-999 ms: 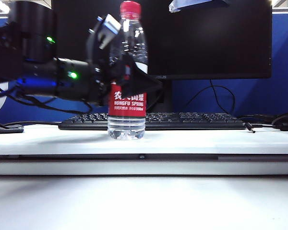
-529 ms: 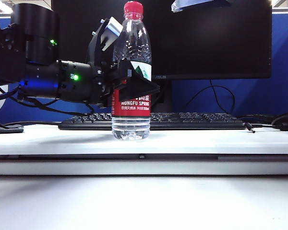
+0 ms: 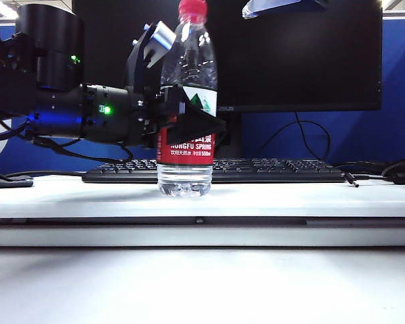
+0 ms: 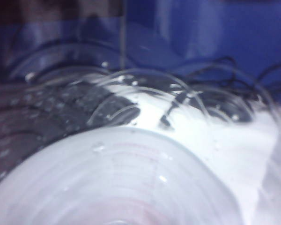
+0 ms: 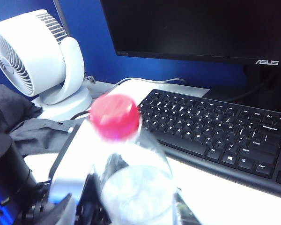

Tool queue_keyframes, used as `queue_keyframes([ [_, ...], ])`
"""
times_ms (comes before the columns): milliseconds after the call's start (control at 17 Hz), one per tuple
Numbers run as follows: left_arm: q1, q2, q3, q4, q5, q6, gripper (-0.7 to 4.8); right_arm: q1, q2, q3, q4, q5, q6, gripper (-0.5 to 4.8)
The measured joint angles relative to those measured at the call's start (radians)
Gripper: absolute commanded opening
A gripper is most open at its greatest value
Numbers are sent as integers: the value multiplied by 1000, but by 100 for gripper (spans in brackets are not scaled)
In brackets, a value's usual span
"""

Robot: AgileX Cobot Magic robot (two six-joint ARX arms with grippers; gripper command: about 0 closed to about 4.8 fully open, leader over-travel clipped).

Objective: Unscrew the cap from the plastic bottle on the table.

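The plastic bottle stands upright on the white table, its red cap on top. My left gripper reaches in from the left, level. Its jaws are closed round the bottle's labelled middle, one black finger in front, the other behind. In the left wrist view the bottle's wall fills the picture. The right wrist view looks down on the cap and the bottle's shoulder, with the left gripper's pale pad beside it. Only a pale tip of my right gripper shows, above and right of the cap.
A black keyboard lies just behind the bottle, under a dark monitor. Cables trail at the back right. A white fan and a dark cloth sit beyond the left arm.
The left gripper's jaws have closed in on the bottle, and the bottle has shifted a little to the right with them. The tip of the right gripper has hardly moved.
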Motion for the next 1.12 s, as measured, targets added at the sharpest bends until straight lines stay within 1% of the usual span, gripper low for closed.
queue_keyframes([
  [118, -5, 0, 0, 3, 4, 62, 246, 0, 3, 0, 7, 0, 26, 275],
  [235, -11, 0, 2, -2, 5, 92, 246, 0, 11, 0, 8, 0, 44, 279],
  [412, -11, -2, 5, -15, 4, 92, 247, 0, 14, 0, 6, 0, 47, 285],
  [588, -10, -2, 5, -17, 1, 66, 248, 0, 14, 0, 6, 0, 47, 285],
  [647, -10, -2, 5, -17, -6, 62, 268, 0, 14, 0, 6, 0, 47, 285],
  [705, -10, -2, 5, -17, -16, 61, 329, 0, 14, 0, 6, 0, 47, 285],
  [764, -10, -2, 5, -17, -22, 61, 368, 0, 14, 0, 6, 0, 47, 285],
  [999, -9, 1, 5, -40, -48, 63, 372, 1, 14, 0, -9, 0, 47, 285],
  [1117, -10, 0, 5, -23, -85, 62, 371, 2, 14, 0, -22, 0, 51, 285],
])
